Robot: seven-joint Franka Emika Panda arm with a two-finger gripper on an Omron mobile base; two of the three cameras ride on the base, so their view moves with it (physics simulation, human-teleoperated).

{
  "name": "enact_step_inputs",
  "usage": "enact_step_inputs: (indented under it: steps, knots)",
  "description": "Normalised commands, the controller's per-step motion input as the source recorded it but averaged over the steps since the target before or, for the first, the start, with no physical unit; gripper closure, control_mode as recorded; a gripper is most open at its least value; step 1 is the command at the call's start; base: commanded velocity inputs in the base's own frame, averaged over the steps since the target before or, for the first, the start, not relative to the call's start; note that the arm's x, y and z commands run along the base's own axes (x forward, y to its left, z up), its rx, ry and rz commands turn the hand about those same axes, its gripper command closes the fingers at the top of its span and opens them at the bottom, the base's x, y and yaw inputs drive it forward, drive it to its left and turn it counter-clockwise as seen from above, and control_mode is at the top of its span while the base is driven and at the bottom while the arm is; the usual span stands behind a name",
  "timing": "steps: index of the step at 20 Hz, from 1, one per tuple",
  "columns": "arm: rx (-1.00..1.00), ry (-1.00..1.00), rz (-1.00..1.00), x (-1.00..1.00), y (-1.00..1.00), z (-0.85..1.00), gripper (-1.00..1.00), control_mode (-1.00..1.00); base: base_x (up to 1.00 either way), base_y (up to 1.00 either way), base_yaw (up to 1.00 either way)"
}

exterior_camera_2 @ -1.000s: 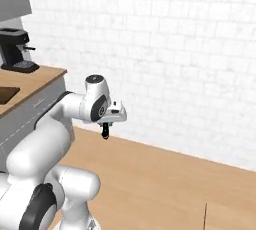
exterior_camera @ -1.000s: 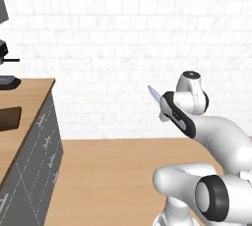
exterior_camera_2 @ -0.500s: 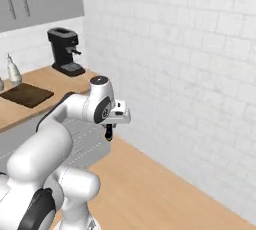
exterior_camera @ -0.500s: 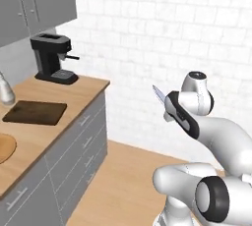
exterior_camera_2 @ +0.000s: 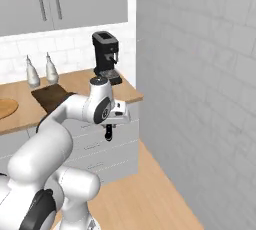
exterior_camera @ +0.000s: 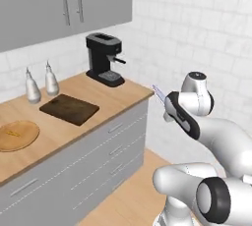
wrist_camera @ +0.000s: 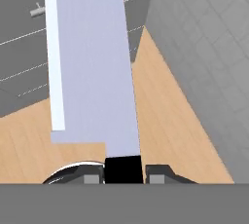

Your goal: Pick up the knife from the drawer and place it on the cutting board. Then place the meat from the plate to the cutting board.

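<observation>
While we hold the knife (wrist_camera: 92, 67) clamped by its black handle between the two fingers of the gripper (wrist_camera: 123, 173), with the blade pointing away from the hand, we judge that we are carrying it to the cutting board (exterior_camera: 69, 108). Far to the left of the hand lies the plate (exterior_camera: 16, 135) with the meat (exterior_camera: 14, 133), and the board sits between it and the hand. Next we must reach left over the counter (exterior_camera: 106, 99) and lay the knife flat on the board.

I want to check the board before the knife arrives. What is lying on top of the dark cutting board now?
Nothing lies on the cutting board; its top is bare in the left base view. In the right base view the arm covers part of it. The knife is in the gripper.
</observation>
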Motion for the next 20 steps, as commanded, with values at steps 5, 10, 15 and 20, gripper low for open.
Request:
enact_step_inputs:
  steps: [5,10,15,20]
  knots:
    - [0.00,0.00,0.00,0.00,0.00,0.00,1.00,1.00,0.42,-0.02,0.63]
    - [0.00,0.00,0.00,0.00,0.00,0.00,1.00,1.00,0.26,0.00,0.58]
    - [0.00,0.00,0.00,0.00,0.00,0.00,1.00,1.00,0.58,-0.02,0.19]
    - [0.00,0.00,0.00,0.00,0.00,0.00,1.00,1.00,0.50,0.23,0.17]
